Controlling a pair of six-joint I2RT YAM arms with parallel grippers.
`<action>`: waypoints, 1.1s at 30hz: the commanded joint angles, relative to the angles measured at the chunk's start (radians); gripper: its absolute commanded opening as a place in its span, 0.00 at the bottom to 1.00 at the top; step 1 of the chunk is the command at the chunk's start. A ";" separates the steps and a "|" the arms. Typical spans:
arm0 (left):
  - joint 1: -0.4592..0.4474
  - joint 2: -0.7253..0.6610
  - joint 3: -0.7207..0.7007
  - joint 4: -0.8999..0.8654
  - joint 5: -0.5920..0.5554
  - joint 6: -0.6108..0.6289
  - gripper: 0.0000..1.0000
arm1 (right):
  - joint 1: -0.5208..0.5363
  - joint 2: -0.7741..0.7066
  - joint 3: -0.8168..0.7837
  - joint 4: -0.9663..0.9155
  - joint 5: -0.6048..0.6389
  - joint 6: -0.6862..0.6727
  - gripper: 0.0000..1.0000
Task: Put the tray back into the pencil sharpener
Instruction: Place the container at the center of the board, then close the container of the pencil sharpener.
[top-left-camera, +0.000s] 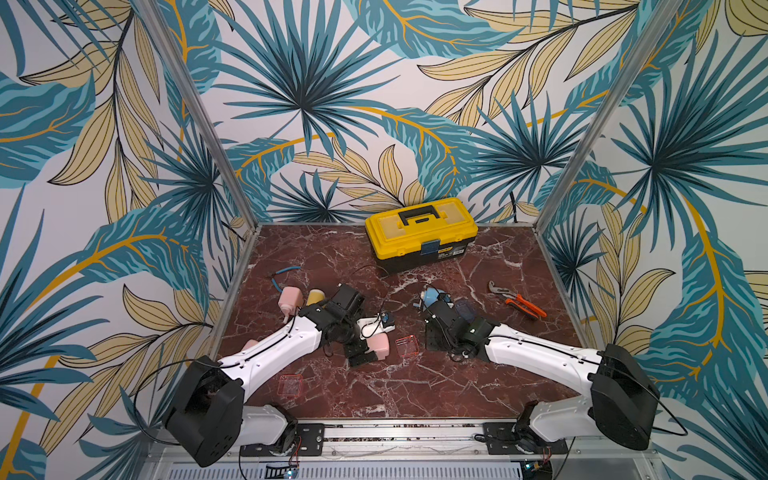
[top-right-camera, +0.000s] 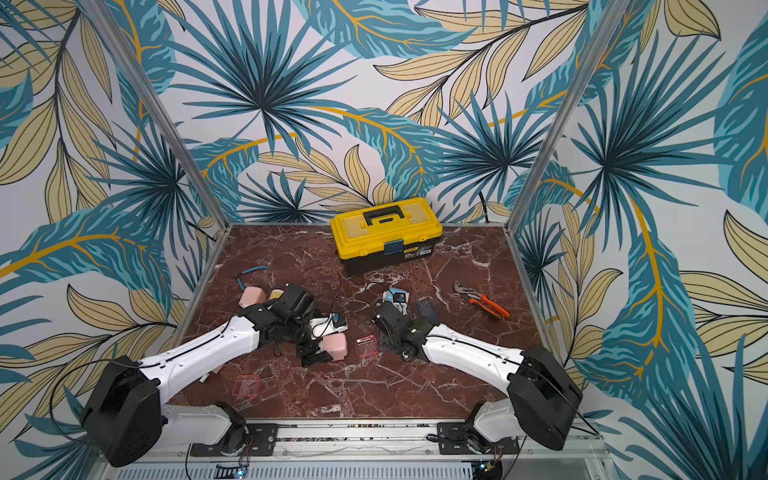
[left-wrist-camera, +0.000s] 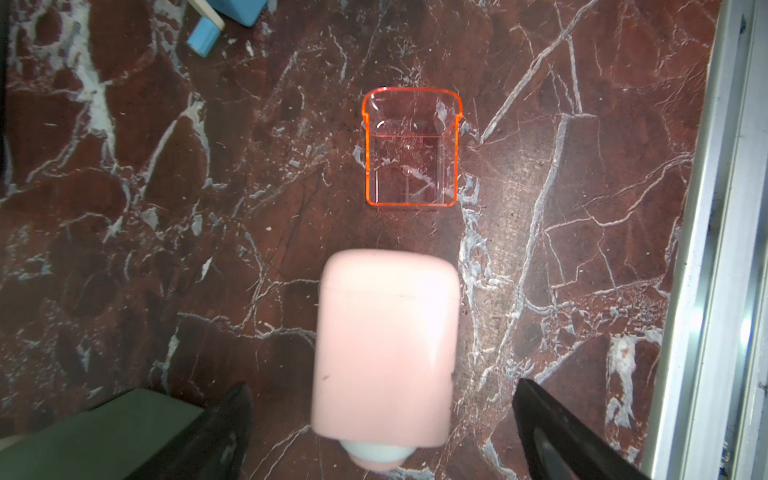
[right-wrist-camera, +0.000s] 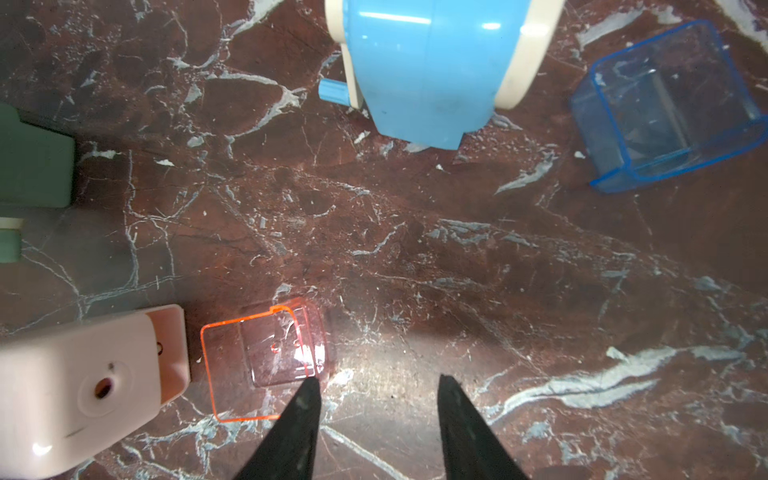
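We find the toolbox (top-left-camera: 419, 232) at the back of the surface (top-left-camera: 415, 390), in the middle. The pliers (top-left-camera: 517, 299) lie before it, to the right. In the centre sits the middle sharpener (top-left-camera: 380, 348), with the middle tray (top-left-camera: 406, 347) just beside it on its right. Behind these, rightward, sits the far sharpener (top-left-camera: 432, 296), the far tray (top-left-camera: 465, 309) on its right. Two left sharpeners (top-left-camera: 289, 298) sit side by side at the left; the front tray (top-left-camera: 291, 384) lies well before them.

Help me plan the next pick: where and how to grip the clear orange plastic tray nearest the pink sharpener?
Come from above and close the right pincer across the long side walls of the clear orange plastic tray: it likely lies open side up, walls upright, parallel, both sides free.
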 joint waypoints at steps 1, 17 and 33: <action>-0.017 0.037 0.033 -0.012 0.002 0.031 1.00 | -0.010 -0.020 -0.031 0.029 -0.033 0.033 0.50; -0.042 0.155 0.088 -0.011 -0.077 0.075 0.81 | -0.099 0.053 -0.035 0.126 -0.249 -0.005 0.51; -0.073 0.182 0.122 -0.010 -0.033 0.064 0.58 | -0.121 0.101 -0.034 0.190 -0.348 -0.024 0.50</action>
